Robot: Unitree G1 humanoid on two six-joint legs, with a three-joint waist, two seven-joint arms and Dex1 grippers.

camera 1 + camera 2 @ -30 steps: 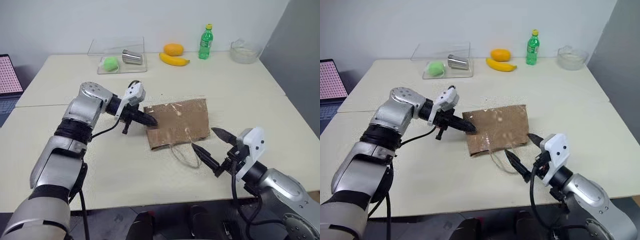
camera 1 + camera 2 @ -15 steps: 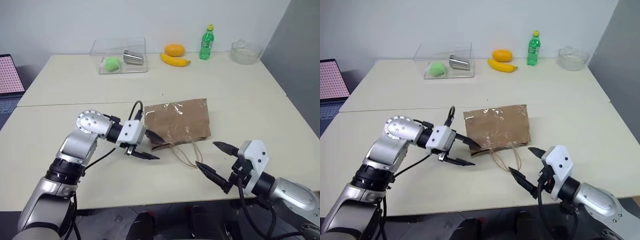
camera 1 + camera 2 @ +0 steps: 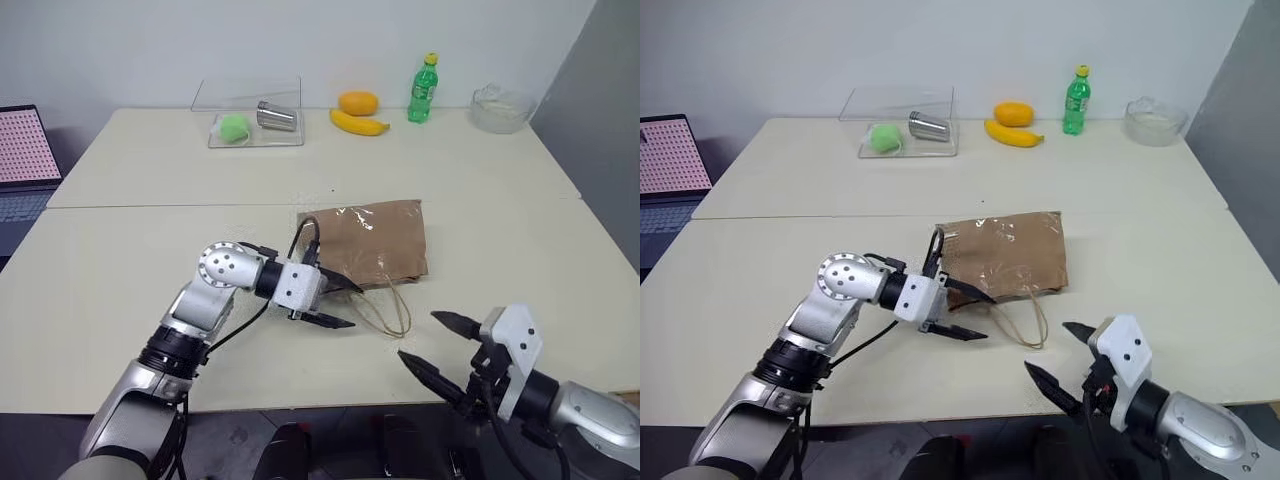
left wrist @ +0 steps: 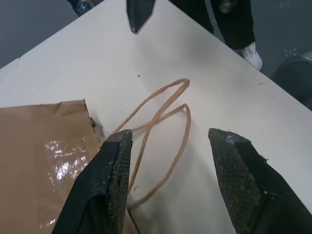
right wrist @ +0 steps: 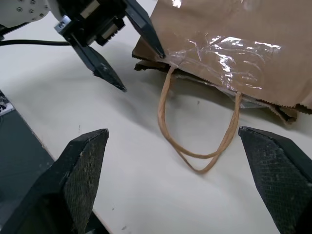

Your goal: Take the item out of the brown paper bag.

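**Both claws spread at the mouth of the paper bag**

From the head cameras, the brown paper bag [image 3: 371,244] lies flat on the cream table [image 3: 130,250], its mouth turned toward the near edge and its thin looped handles [image 3: 388,311] trailing out onto the tabletop. The left gripper [image 3: 342,305] sits at the bag's near left corner with its two black fingers apart, one up against the bag's edge and the other over the bare table. The right gripper [image 3: 432,343] hangs near the table's front edge, clear of the handles, fingers wide apart and holding nothing. The red squeeze bottle can't be seen from here. Along the far edge stand a green soda bottle [image 3: 421,88], a banana [image 3: 358,122], an orange [image 3: 357,102], a glass bowl [image 3: 498,106] and a clear tray [image 3: 255,118].

From the left wrist, the fingers [image 4: 111,185] stand spread, the bag's corner beside one of them and the handle loops running between.

From the right wrist, the spread fingers [image 5: 80,175] frame the bag's open edge, the loops and the left gripper [image 5: 139,61] at its corner.
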